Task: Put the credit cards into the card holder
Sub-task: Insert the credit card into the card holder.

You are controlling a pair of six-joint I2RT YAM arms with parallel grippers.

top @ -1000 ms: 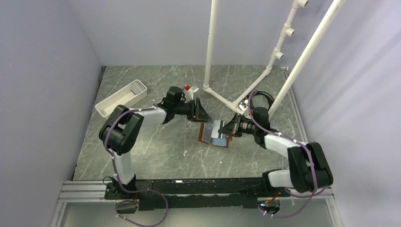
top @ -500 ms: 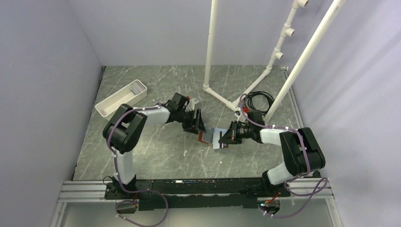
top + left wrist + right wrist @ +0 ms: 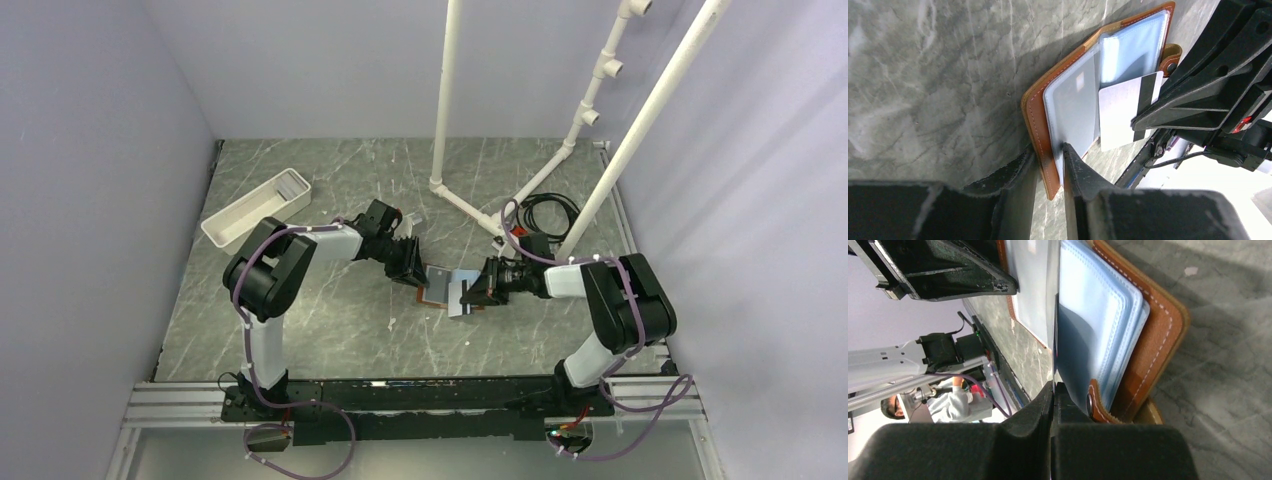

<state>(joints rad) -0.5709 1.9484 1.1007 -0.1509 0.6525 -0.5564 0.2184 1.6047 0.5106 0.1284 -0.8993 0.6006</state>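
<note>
Left hand [image 3: 1045,167] closes on the open holder's [image 3: 1034,117] leather edge; right hand [image 3: 1053,390] pinches a striped card [image 3: 1120,117] against its clear sleeves [image 3: 1133,50].

Left arm [image 3: 262,280] & right arm [image 3: 625,300] look the same: fat black joints w/ smooth white tubes btwn them. A thin purple cable [image 3: 237,283] loops along each arm. Left gripper [image 3: 1048,148] & right gripper [image 3: 1053,385] are dull black plastic w/ long flat fingers [image 3: 1013,200] that get thin at the tips. Small red spot [image 3: 1243,122] on the right gripper's body.
</note>
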